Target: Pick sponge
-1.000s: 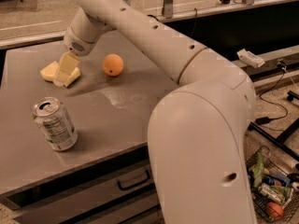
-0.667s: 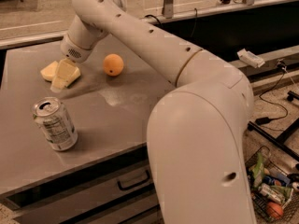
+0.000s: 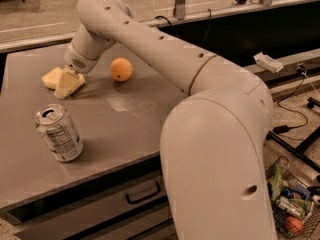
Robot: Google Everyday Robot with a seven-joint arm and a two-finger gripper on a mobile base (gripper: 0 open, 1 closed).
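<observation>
Where the arm bends down at the upper left of the frame, the gripper (image 3: 69,85) sits low on the grey table (image 3: 135,124), right against the pale yellow sponge (image 3: 50,77) (whether it is spread or clamped on anything, I cannot tell). The sponge lies flat in the upper left. An orange (image 3: 121,69) rests just right of the wrist, apart from both. A soda can (image 3: 59,133) stands upright at lower left.
</observation>
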